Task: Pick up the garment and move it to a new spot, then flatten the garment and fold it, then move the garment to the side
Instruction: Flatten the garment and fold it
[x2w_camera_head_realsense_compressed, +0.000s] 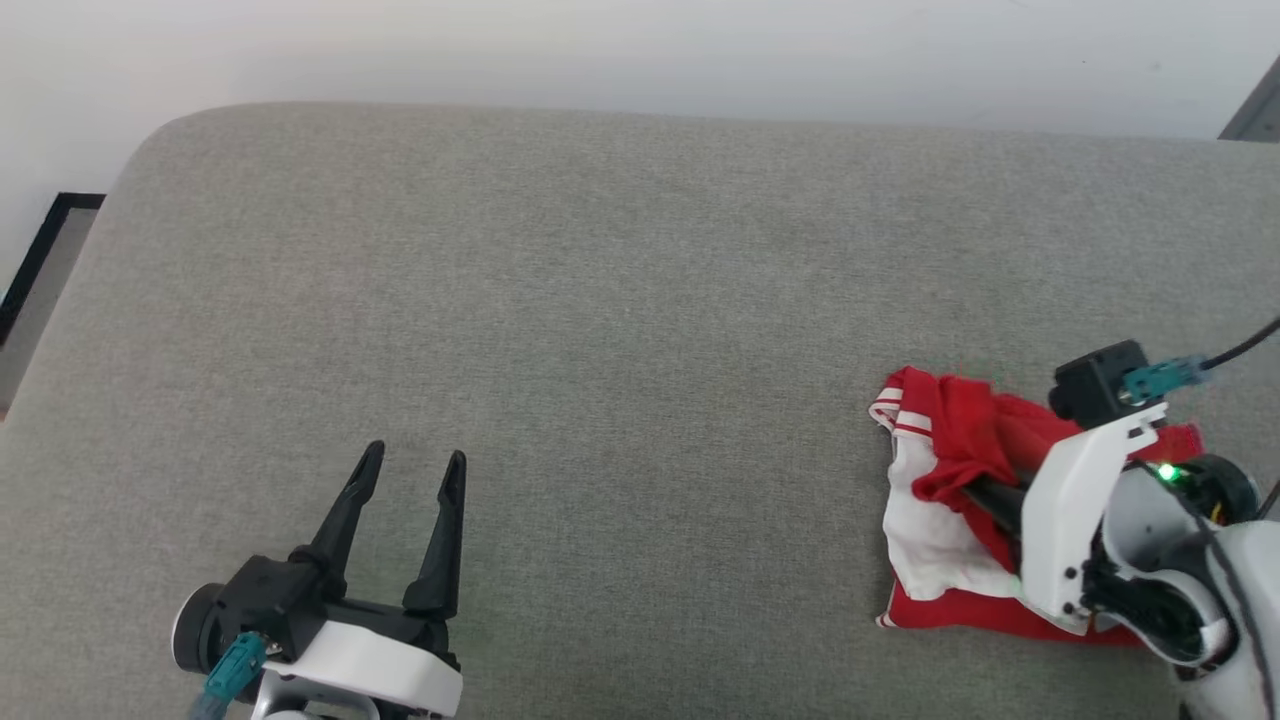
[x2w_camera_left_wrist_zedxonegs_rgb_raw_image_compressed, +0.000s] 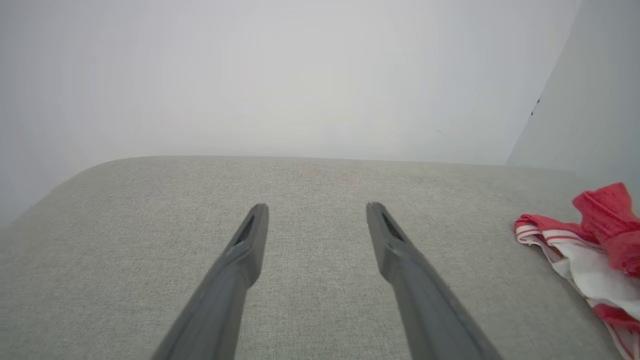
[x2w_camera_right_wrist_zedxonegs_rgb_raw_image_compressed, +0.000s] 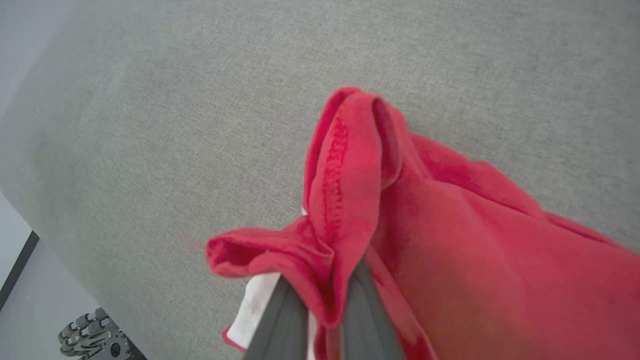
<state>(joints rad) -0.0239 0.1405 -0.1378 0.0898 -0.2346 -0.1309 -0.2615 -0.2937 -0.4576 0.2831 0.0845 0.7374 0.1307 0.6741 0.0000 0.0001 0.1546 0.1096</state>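
Note:
The garment (x2w_camera_head_realsense_compressed: 945, 440) lies crumpled at the right of the grey cushion, red cloth with white parts and striped trim. My right gripper (x2w_camera_head_realsense_compressed: 988, 497) reaches into it from the right and is shut on a raised red fold, which stands up pinched between the two fingers in the right wrist view, gripper (x2w_camera_right_wrist_zedxonegs_rgb_raw_image_compressed: 325, 300) and garment (x2w_camera_right_wrist_zedxonegs_rgb_raw_image_compressed: 450, 215). My left gripper (x2w_camera_head_realsense_compressed: 414, 456) rests open near the front left, well clear of the cloth, with nothing between its fingers. In the left wrist view the open left gripper (x2w_camera_left_wrist_zedxonegs_rgb_raw_image_compressed: 317, 207) points across bare cushion, with the garment (x2w_camera_left_wrist_zedxonegs_rgb_raw_image_compressed: 585, 250) at the right edge.
The grey cushion (x2w_camera_head_realsense_compressed: 640, 280) spans the view, with a rounded far-left corner and a white wall behind. A black-framed edge (x2w_camera_head_realsense_compressed: 35, 255) sits on the floor to the left. A robot wheel (x2w_camera_right_wrist_zedxonegs_rgb_raw_image_compressed: 95, 340) shows below the cushion's edge.

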